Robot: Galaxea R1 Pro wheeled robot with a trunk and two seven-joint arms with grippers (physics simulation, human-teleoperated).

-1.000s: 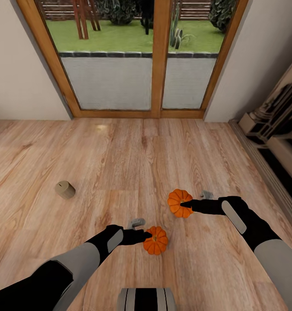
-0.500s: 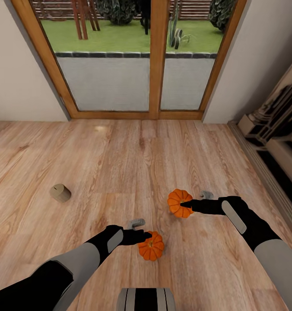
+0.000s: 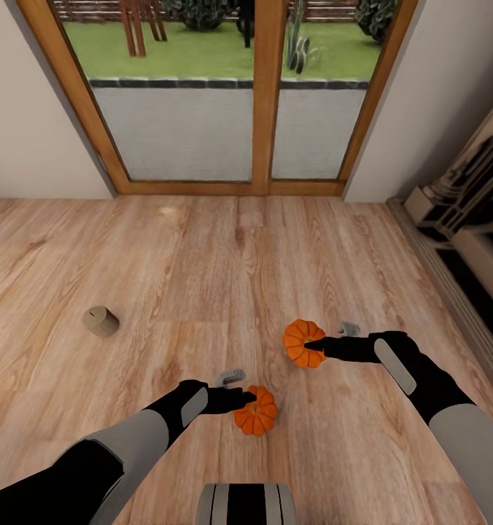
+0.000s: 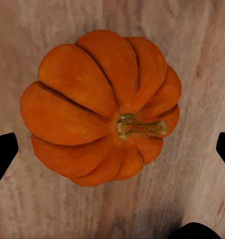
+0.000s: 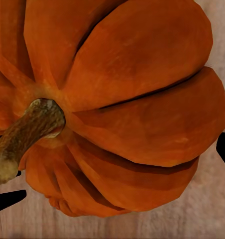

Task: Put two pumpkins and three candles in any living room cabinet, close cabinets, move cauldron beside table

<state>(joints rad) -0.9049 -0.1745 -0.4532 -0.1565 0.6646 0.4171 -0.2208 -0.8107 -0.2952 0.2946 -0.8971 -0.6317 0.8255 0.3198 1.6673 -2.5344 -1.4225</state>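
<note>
Two orange pumpkins and one beige candle are in view. My right gripper point(image 3: 312, 344) is shut on one pumpkin point(image 3: 299, 341), which looms large in the right wrist view point(image 5: 137, 99), stem toward the camera. The other pumpkin point(image 3: 256, 411) lies on the wooden floor just under my left gripper point(image 3: 251, 398). In the left wrist view this pumpkin point(image 4: 92, 109) sits between the wide-apart fingertips point(image 4: 2, 154) of the open left gripper point(image 4: 112, 152), and they do not touch it. The candle point(image 3: 101, 321) stands upright on the floor, far left. Cabinet, cauldron and table are out of view.
Glass patio doors point(image 3: 254, 102) with a wooden frame fill the far wall. A pale and dark piece of furniture point(image 3: 469, 219) runs along the right wall. Open wooden floor point(image 3: 224, 270) lies between me and the doors.
The whole view has shifted a little: floor, candle and the left-hand pumpkin slid left together under my left gripper. The right-hand pumpkin kept its place in my right gripper.
</note>
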